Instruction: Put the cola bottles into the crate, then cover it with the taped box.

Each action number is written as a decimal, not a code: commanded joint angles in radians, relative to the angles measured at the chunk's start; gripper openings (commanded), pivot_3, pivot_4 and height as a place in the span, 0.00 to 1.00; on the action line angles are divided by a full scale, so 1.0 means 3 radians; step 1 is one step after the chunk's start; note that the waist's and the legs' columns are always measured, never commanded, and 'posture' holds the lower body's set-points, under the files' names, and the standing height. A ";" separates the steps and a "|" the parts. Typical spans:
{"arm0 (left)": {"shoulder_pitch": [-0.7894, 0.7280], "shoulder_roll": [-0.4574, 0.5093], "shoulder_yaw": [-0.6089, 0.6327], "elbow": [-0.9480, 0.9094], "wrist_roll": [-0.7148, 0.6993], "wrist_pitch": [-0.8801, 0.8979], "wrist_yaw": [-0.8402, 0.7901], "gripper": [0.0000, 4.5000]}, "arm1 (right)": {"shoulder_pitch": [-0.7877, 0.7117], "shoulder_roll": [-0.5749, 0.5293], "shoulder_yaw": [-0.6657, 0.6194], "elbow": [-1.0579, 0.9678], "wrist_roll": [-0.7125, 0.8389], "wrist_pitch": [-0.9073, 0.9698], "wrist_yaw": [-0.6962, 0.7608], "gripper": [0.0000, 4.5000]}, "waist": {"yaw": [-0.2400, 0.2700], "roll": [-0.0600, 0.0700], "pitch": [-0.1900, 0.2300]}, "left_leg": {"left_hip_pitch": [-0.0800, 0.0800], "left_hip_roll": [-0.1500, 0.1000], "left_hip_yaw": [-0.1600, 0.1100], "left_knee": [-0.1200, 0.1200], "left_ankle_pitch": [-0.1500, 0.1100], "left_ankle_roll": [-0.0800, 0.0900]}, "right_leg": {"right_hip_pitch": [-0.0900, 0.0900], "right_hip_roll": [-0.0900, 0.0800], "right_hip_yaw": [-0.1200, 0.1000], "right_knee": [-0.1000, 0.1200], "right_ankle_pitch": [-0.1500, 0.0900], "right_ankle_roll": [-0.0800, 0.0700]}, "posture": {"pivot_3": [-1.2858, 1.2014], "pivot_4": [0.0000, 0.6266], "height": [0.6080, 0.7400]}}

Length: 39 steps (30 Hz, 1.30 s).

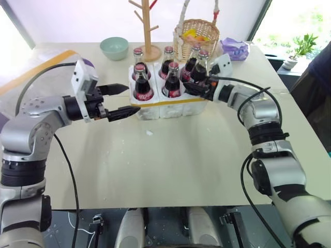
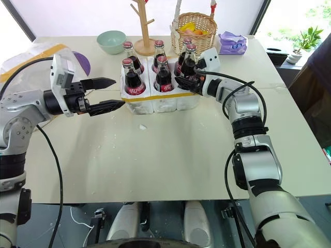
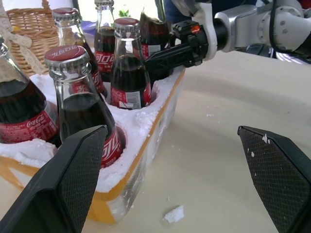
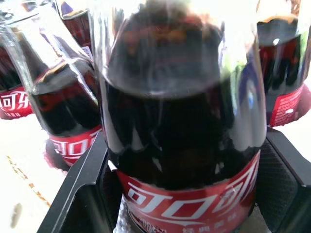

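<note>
Pincer work on the right is seen at the near right corner of the crate, where its two black fingers flank the last cola bottle about the label; whether the glass is clamped or just let go cannot be told. That bottle is stood in its well, so all six cola bottles are judged to be seated, upright in two rows. The left pincer is held wide apart and empty just beside the crate's left end, probably kept ready to steady it. The crate is set on the counter before a wicker basket. Covering with the taped box is not yet done.
</note>
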 commanded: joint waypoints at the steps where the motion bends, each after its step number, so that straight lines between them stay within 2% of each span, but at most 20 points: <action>1: -0.0114 0.0019 0.0083 -0.0079 -0.0068 -0.0018 0.0013 1.00 | -0.0060 -0.0007 -0.0062 -0.0009 -0.0043 -0.0006 0.0027 0.96 | 0.0001 -0.0001 -0.0001 | 0.0001 0.0000 0.0000 0.0000 0.0000 0.0000 | 0.0001 0.0000 0.0000 0.0000 0.0000 0.0000 | 0.52 0.24 1.00; 2: -0.0126 0.0022 0.0082 -0.0069 -0.0066 -0.0025 0.0007 1.00 | -0.0024 -0.0019 -0.0055 -0.0107 -0.0050 -0.0032 0.0054 0.99 | 0.0004 -0.0001 -0.0001 | 0.0002 0.0000 -0.0001 0.0000 0.0001 -0.0001 | 0.0003 0.0000 0.0000 0.0001 0.0000 0.0000 | 0.52 0.24 1.00; 8: -0.0117 0.0280 0.0236 -0.0054 -0.0086 0.0037 -0.0089 1.00 | 0.0278 -0.0313 -0.0155 -0.1052 0.0147 0.0450 0.0272 0.99 | 0.0013 0.0000 0.0000 | 0.0001 0.0000 -0.0001 0.0000 0.0001 -0.0002 | 0.0002 0.0000 0.0000 0.0001 0.0000 0.0000 | 0.52 0.24 1.00; 11: -0.0032 0.0786 0.0453 0.0053 -0.0038 0.0049 -0.0329 1.00 | 0.0518 -0.0812 -0.0328 -0.1913 0.0456 0.0867 0.0600 0.99 | 0.0015 0.0002 0.0002 | -0.0007 0.0000 -0.0003 -0.0004 0.0001 -0.0002 | -0.0007 0.0000 -0.0001 0.0001 0.0000 0.0000 | 0.52 0.24 1.00; 16: 0.0195 0.1748 0.0783 0.0688 0.0171 -0.0101 -0.0918 1.00 | 0.0702 -0.1492 -0.0658 -0.2578 0.0965 0.1471 0.0962 0.99 | -0.0014 0.0002 0.0001 | 0.0002 0.0002 0.0003 -0.0007 0.0000 -0.0002 | -0.0006 -0.0001 -0.0001 -0.0004 -0.0003 -0.0004 | 0.52 0.24 1.00; 21: 0.0528 0.2655 0.0693 0.1910 0.0651 -0.0670 -0.1768 1.00 | 0.0745 -0.1769 -0.0915 -0.2804 0.1329 0.1779 0.1053 0.99 | -0.0020 0.0002 0.0001 | 0.0008 0.0006 0.0010 -0.0012 -0.0001 -0.0003 | -0.0008 -0.0002 -0.0002 -0.0004 -0.0014 -0.0025 | 0.52 0.24 1.00; 24: 0.0651 0.2986 0.0409 0.2533 0.0856 -0.1148 -0.1978 1.00 | 0.0770 -0.1806 -0.0902 -0.2816 0.1362 0.1792 0.1029 0.99 | -0.0017 0.0002 0.0001 | 0.0005 0.0006 0.0014 -0.0012 -0.0001 -0.0004 | -0.0012 -0.0006 -0.0002 -0.0006 -0.0017 -0.0031 | 0.52 0.24 1.00; 28: 0.0389 0.3034 -0.0117 0.3042 0.1264 -0.1597 -0.1984 1.00 | 0.0788 -0.1767 -0.0832 -0.2775 0.1321 0.1751 0.0937 0.99 | 0.0024 0.0002 0.0001 | 0.0000 0.0006 0.0017 -0.0012 -0.0001 -0.0005 | -0.0018 -0.0010 -0.0002 -0.0006 -0.0018 -0.0032 | 0.52 0.24 1.00; 31: -0.0505 0.2749 -0.0637 0.3522 0.2032 -0.1935 -0.1882 1.00 | 0.0777 -0.1726 -0.0799 -0.2742 0.1310 0.1741 0.0865 0.99 | 0.0037 -0.0001 -0.0001 | -0.0006 0.0005 0.0018 -0.0009 -0.0001 -0.0005 | -0.0020 -0.0009 -0.0002 -0.0005 -0.0017 -0.0032 | 0.52 0.24 1.00; 34: -0.1408 0.2417 -0.1011 0.4016 0.2594 -0.2024 -0.1757 1.00 | 0.0796 -0.1707 -0.0793 -0.2754 0.1329 0.1758 0.0797 0.99 | 0.0060 -0.0003 -0.0002 | -0.0007 0.0005 0.0019 -0.0003 0.0000 -0.0003 | -0.0016 -0.0005 -0.0003 -0.0002 -0.0015 -0.0029 | 0.52 0.24 1.00; 39: -0.2147 0.2044 -0.1295 0.4587 0.3089 -0.2097 -0.1437 1.00 | 0.0951 -0.1727 -0.0796 -0.2804 0.1291 0.1756 0.0692 0.99 | 0.0090 -0.0006 -0.0003 | -0.0007 0.0005 0.0019 0.0002 0.0000 -0.0002 | -0.0014 -0.0005 -0.0002 0.0000 -0.0008 -0.0014 | 0.52 0.24 1.00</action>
